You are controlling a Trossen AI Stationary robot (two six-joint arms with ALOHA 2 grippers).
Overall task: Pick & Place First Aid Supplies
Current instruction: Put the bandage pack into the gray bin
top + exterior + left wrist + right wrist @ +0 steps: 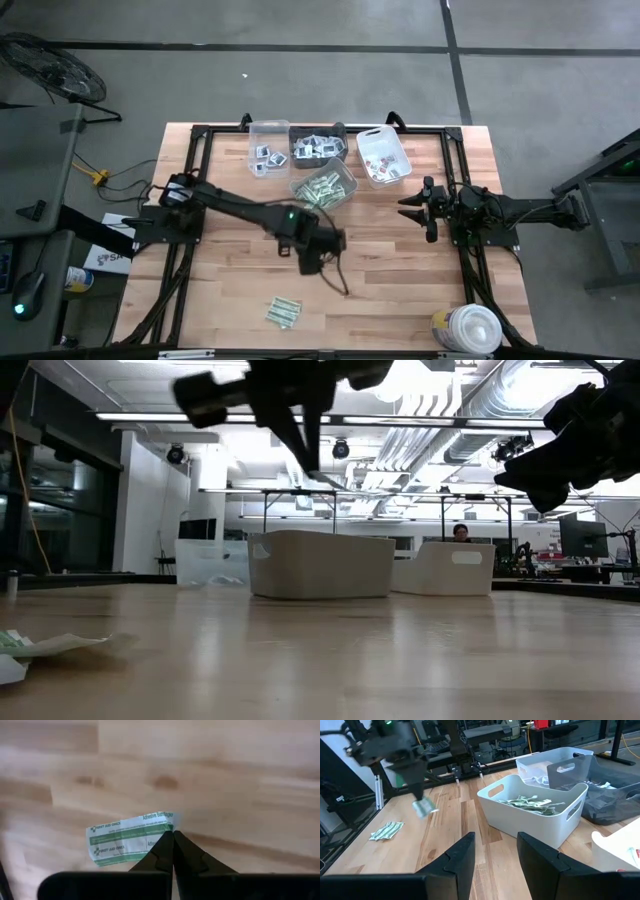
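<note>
My left gripper (173, 836) is shut on green-and-white first aid strip packets (131, 840), held above the bare wood near the table's middle (330, 270). The right wrist view shows the same packets (424, 808) below its fingers, clear of the table. More green-and-white strips (283, 312) lie flat near the front edge and also show in the right wrist view (386, 831). A white bin (325, 187) holds several green strips (532, 803). My right gripper (495, 852) waits open at the table's right side (428, 210), with nothing between its fingers. My left gripper pinches the green-and-white strips by one end (164, 829) between the tips of its two shut fingers. The fingers come steeply from above. The strips stick out sideways from the fingertips, lifted clear of the table; whether one strip or two is held, I cannot tell.
At the far edge stand a clear bin (268, 150), a dark bin (318, 148) with white packets and a white bin (383, 158). A big round white tub (468, 330) stands at the near right corner. Bare wood lies between the bins and the strips near the front edge.
</note>
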